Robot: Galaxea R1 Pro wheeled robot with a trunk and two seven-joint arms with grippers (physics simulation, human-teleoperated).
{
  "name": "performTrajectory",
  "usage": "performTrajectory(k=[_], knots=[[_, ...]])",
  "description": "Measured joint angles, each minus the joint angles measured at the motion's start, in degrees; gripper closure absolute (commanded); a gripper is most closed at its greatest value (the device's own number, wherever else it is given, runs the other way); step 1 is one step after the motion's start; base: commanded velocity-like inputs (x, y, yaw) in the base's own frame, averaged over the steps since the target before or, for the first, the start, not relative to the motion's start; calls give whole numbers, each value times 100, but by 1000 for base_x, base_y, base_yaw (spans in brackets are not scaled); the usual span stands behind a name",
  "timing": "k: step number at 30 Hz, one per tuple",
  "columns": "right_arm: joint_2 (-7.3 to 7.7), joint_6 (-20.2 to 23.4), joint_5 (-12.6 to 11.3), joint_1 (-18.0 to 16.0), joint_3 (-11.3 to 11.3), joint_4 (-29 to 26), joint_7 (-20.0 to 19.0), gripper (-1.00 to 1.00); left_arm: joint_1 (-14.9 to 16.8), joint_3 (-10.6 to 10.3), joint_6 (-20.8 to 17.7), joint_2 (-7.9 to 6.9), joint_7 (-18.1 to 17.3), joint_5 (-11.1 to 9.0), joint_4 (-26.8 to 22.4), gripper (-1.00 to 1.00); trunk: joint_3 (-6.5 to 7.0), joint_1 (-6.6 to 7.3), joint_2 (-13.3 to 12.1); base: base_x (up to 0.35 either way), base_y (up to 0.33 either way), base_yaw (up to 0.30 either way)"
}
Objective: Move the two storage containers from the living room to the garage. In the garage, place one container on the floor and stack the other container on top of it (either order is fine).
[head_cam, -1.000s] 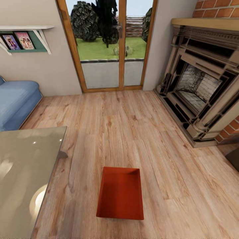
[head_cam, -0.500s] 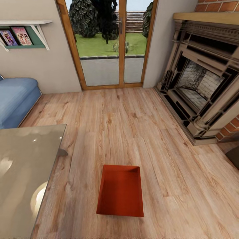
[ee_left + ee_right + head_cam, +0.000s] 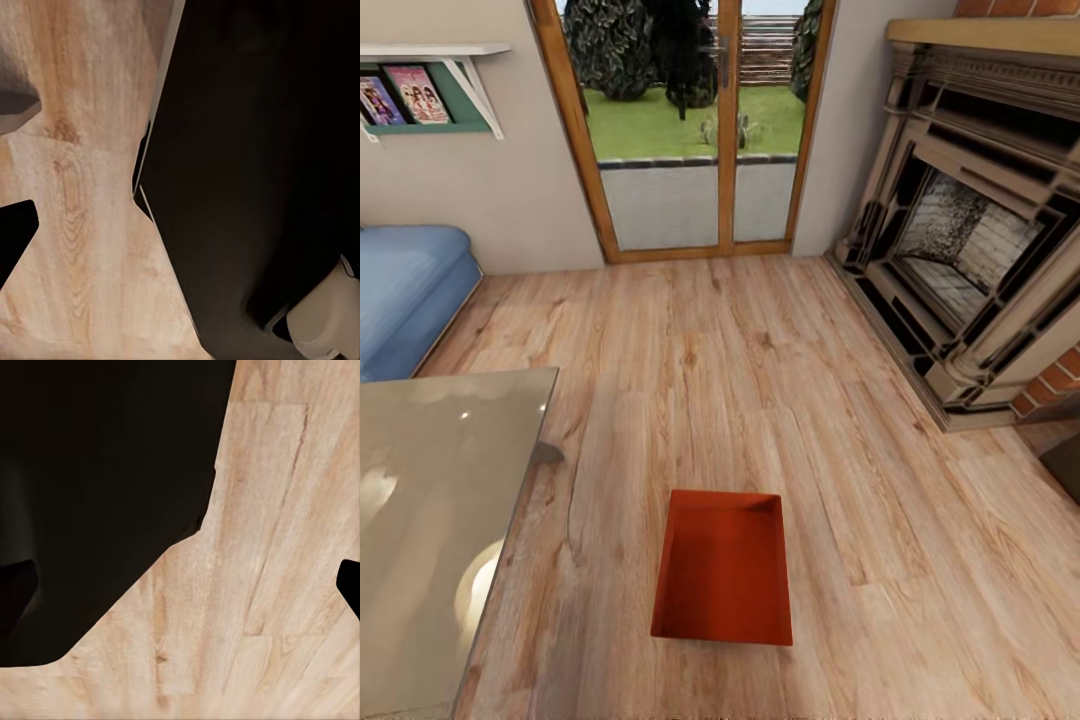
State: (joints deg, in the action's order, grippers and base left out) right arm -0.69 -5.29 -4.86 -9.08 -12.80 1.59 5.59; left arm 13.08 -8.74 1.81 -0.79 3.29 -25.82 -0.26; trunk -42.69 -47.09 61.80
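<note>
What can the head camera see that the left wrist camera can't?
The head camera gives the storage container, orange-red and open on top, plus a blue sofa, glass doors, a fireplace and a glass table. The left wrist camera gives a big dark shape up close, too dark to identify. Both share the light wood-plank floor.

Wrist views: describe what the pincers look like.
The left pincer's finger is a plain matte black, angular wedge. The right pincer's finger is a similar black pointed tip. No cables or markings are visible on them.
</note>
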Motion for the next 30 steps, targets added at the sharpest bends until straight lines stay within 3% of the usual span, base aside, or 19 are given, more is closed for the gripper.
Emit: performTrajectory(k=[20, 30], knots=[[2, 10, -8, 0, 0, 8, 0, -100, 0, 0, 0, 0, 0, -1, 0, -100, -183, 0, 0, 0, 0, 0], [-4, 19, -1, 0, -1, 8, -3, -100, 0, 0, 0, 0, 0, 0, 0, -100, -197, 0, 0, 0, 0, 0]])
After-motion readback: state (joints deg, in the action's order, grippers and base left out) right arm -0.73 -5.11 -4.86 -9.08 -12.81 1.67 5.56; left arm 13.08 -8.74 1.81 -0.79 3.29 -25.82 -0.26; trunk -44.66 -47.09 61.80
